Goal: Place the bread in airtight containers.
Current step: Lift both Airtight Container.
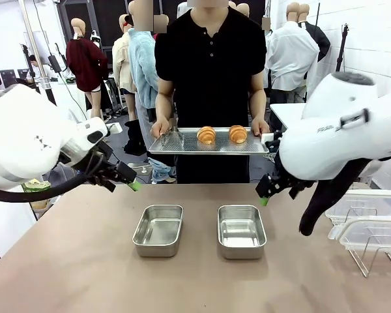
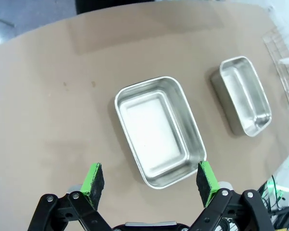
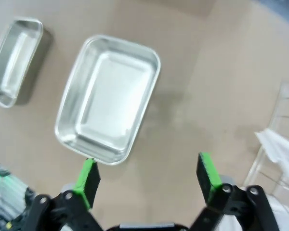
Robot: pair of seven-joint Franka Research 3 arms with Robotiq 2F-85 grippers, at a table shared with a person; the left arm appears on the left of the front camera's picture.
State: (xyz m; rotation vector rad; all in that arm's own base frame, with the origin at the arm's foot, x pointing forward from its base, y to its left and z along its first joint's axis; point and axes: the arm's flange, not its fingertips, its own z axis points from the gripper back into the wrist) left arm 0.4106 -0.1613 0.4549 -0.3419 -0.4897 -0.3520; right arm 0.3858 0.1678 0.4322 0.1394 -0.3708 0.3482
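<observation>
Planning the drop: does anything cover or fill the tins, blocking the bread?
Nothing visible. The left tin and right tin stand open, empty; the rolls lie on the tray the person holds beyond them.

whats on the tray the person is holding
Two golden croissant-shaped rolls: the left roll and the right roll sit side by side, not touching, on the steel tray. The tray surface under them is bare.

White arms (image 1: 26,140) bear a black left gripper (image 2: 149,177) and right gripper (image 3: 147,173), green-padded, seemingly black-cabled.
</observation>
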